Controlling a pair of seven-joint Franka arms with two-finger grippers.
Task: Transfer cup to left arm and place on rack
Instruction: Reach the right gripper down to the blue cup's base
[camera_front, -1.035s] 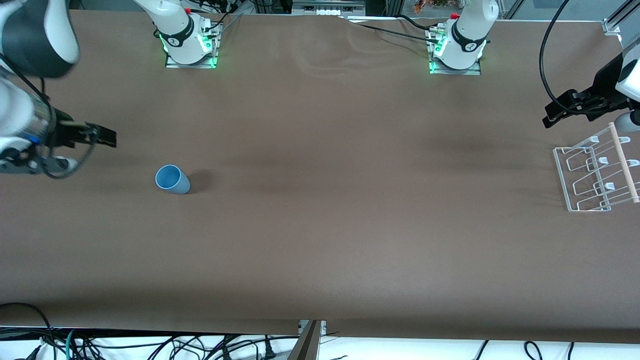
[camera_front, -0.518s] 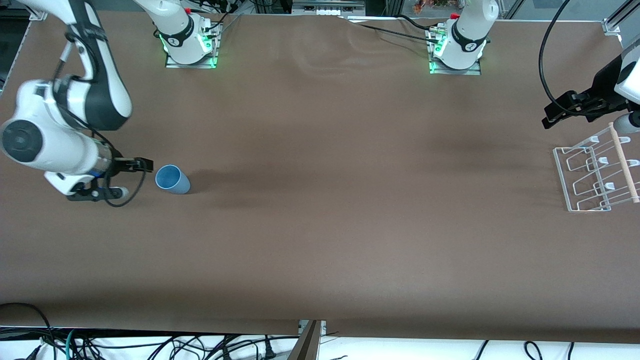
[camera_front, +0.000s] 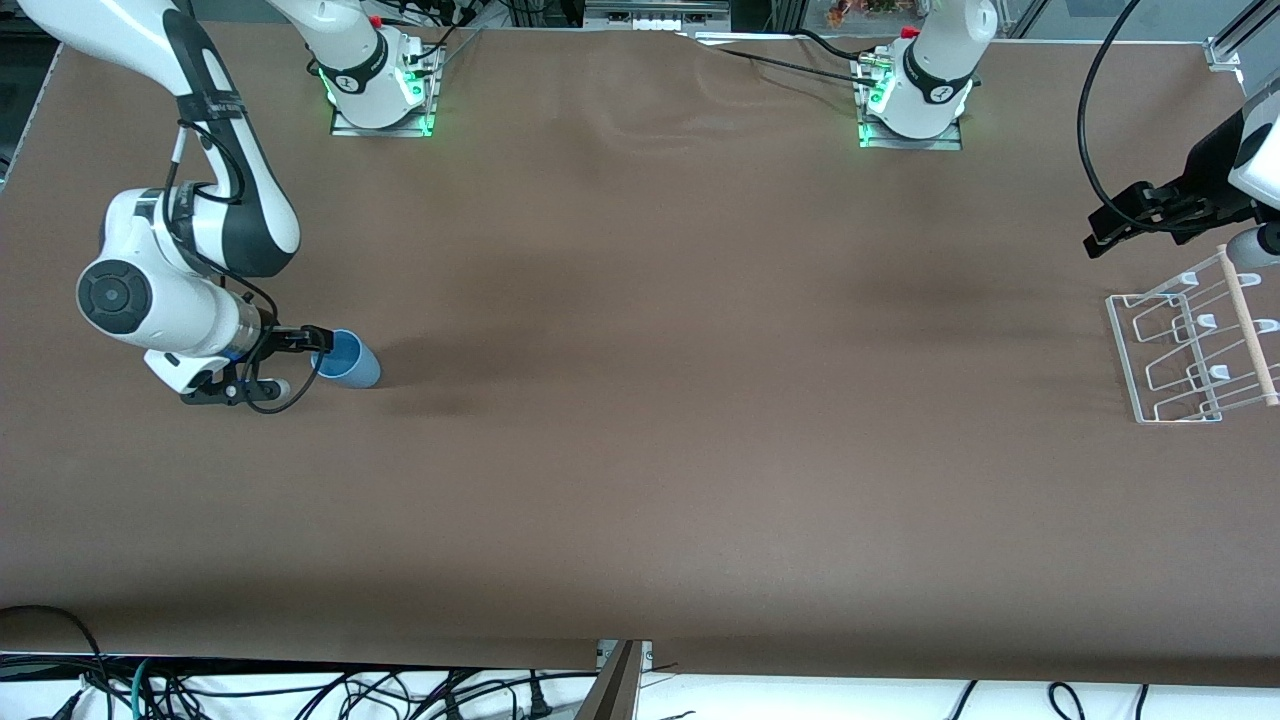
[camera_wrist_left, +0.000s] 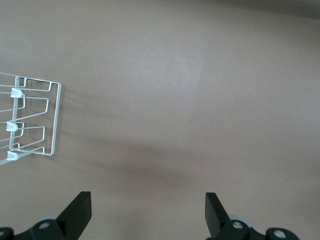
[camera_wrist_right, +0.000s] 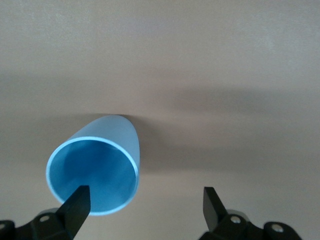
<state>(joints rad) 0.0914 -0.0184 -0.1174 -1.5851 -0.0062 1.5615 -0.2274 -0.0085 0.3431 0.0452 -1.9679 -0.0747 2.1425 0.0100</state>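
Right gripper low at the cup, fingers spread wide; one finger tip at the cup's open mouth, the other clear of it, nothing pinched. Cup on the desk toward the right arm's end, mouth turned to the gripper, inside empty. Left gripper waiting over the desk at the left arm's end, just beside the rack, fingers spread, holding nothing. Rack prongs bare.
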